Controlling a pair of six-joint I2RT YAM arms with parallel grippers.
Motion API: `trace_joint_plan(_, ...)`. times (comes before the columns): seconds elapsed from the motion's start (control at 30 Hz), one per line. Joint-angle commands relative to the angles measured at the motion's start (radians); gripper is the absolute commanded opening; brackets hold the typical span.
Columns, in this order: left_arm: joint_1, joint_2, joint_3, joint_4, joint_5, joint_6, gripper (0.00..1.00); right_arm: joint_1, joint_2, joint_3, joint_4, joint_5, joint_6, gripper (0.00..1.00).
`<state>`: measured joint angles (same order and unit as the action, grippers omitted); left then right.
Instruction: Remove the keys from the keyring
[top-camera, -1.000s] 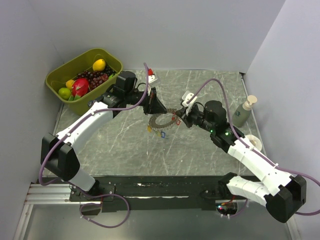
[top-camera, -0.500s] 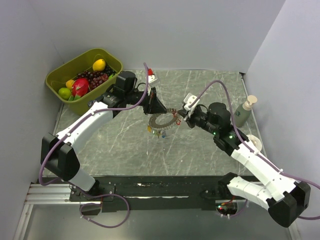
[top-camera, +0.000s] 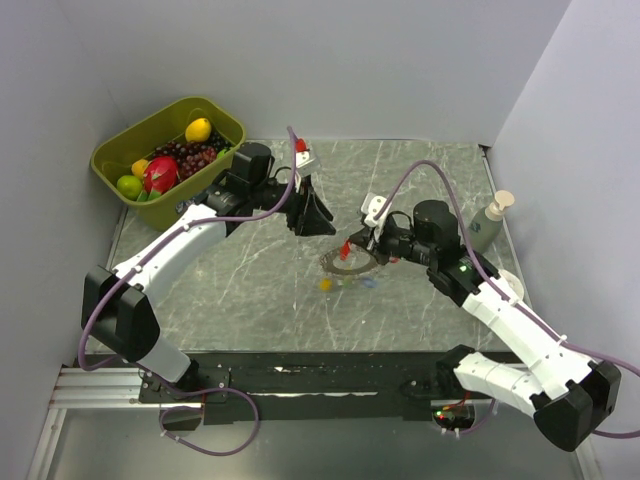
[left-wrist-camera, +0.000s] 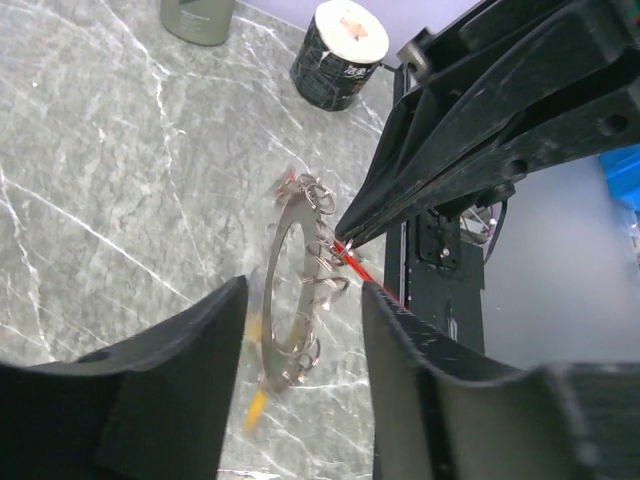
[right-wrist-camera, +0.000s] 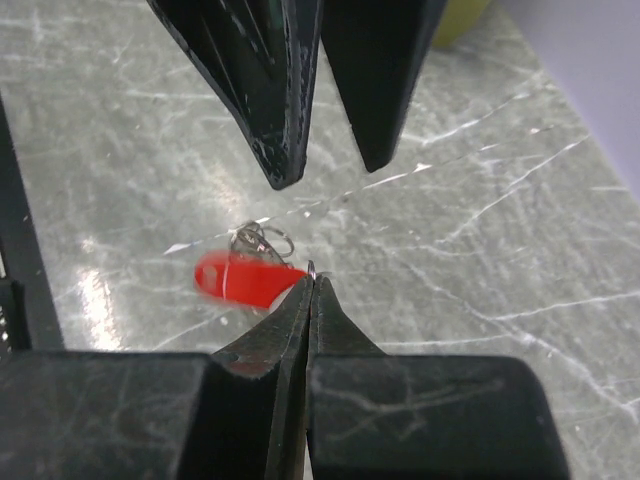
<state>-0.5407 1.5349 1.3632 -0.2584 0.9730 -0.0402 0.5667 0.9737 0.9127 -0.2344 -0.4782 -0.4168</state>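
Note:
The keyring, a silvery loop, shows blurred well above the table between my arms, and edge-on in the left wrist view. Yellow, green and blue keys dangle blurred under it. My left gripper stands open, apart from the loop and up-left of it. My right gripper is shut on the small wire ring of the red key. The red key still hangs on the loop; the loop is out of the right wrist view.
A green tub of fruit sits at the back left. A soap bottle stands at the right edge, with a dark roll near it. The left gripper's black fingers hang close above the right fingertips.
My left gripper has opened and let go of the keyring, which dropped down and to the right. My right gripper moved slightly toward the front with the red key.

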Motion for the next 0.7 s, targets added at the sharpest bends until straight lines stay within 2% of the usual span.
trace_joint_plan(0.0,-0.001,-0.01,0.002,0.03,0.049,0.01,0.61,-0.01,-0.006,0.068,0.018,-0.033,-0.016,0.0)
trace_joint_plan(0.1,-0.001,-0.013,-0.004,0.038,0.049,0.003,0.66,-0.014,-0.015,0.068,0.015,-0.039,-0.016,0.0)
trace_joint_plan(0.33,-0.013,-0.009,-0.003,0.039,0.032,0.005,0.67,-0.025,-0.032,0.08,0.001,-0.057,-0.014,0.0)
trace_joint_plan(0.67,-0.042,0.022,-0.009,0.024,0.038,0.026,0.57,-0.06,-0.023,0.149,-0.077,-0.143,-0.033,0.0)
